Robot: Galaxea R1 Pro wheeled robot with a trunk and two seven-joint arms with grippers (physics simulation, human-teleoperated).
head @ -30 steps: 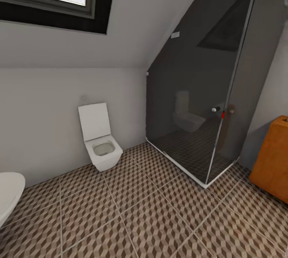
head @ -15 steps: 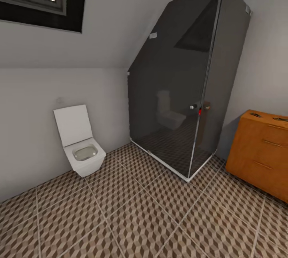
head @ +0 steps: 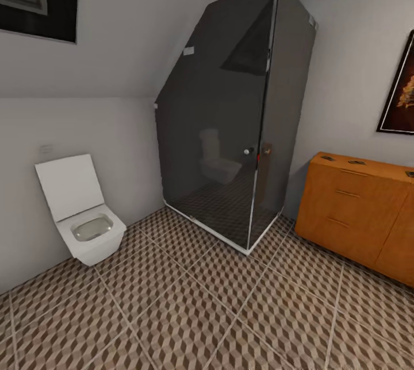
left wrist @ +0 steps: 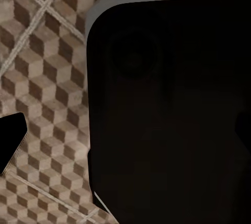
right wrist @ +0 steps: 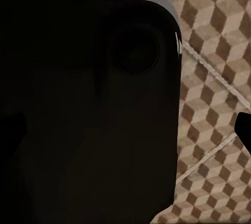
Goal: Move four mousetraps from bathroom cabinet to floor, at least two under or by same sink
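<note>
Head view: cabinet (head: 359, 209) at right past the shower stall (head: 230, 123), small dark mousetraps (head: 328, 158) on its top. Wrist views: dark robot body over the tiled floor (left wrist: 47, 78); can't tell either gripper's state. Risk: base clipping the stall's corner on approach.

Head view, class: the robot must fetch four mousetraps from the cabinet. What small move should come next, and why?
Probably keep turning right, then drive toward the cabinet. It sits at the frame's right edge, partly cut off, with small dark items, likely mousetraps, on its top. Open bathroom floor lies between, so the approach looks unobstructed.
</note>
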